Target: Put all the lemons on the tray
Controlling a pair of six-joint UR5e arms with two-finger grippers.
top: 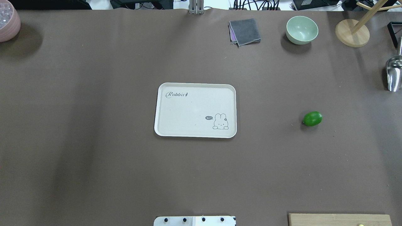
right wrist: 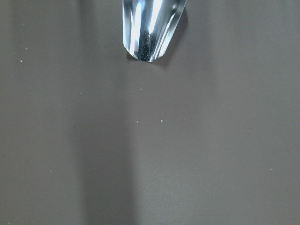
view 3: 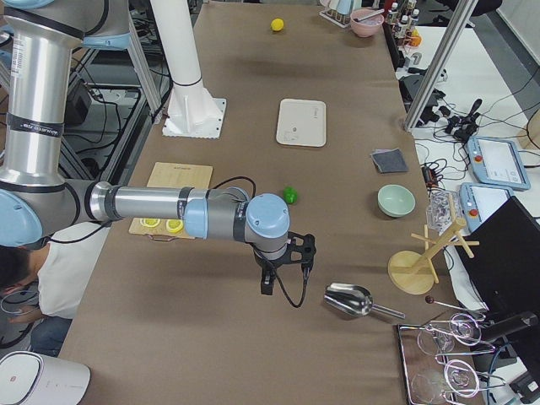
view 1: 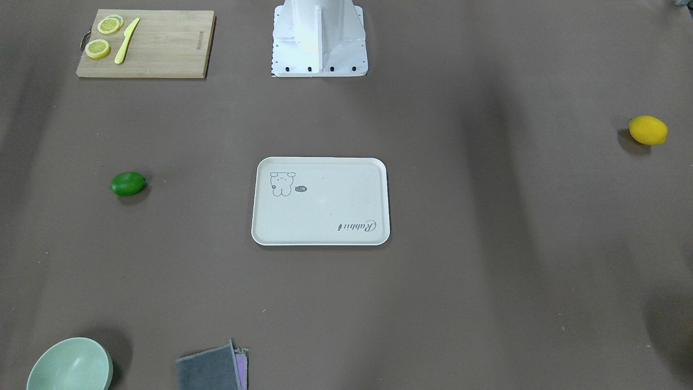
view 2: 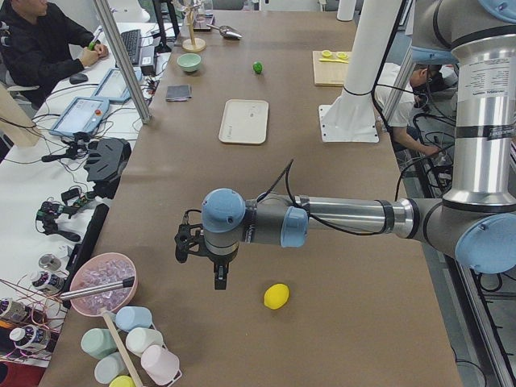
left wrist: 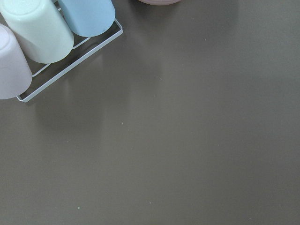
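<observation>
The cream-white tray (view 1: 325, 211) lies bare at the table's middle, also in the overhead view (top: 188, 106). The green lemon (view 1: 128, 183) (top: 312, 118) lies on the table on my right side. The yellow lemon (view 1: 648, 130) (view 2: 276, 296) lies far out on my left side, beside and below my left gripper (view 2: 219, 276), which hangs above the table. My right gripper (view 3: 267, 285) hangs over the table past the green lemon (view 3: 290, 196). Both grippers show only in the side views, so I cannot tell whether they are open or shut. Neither wrist view shows a lemon.
A wooden cutting board (view 1: 162, 49) holds lemon slices and a yellow knife. A green bowl (top: 301, 29), a grey cloth (top: 245, 31), a wooden stand (top: 351, 33) and a metal scoop (top: 394, 73) stand on my right. A cup rack (left wrist: 47, 33) and a pink bowl (top: 8, 22) are on my left.
</observation>
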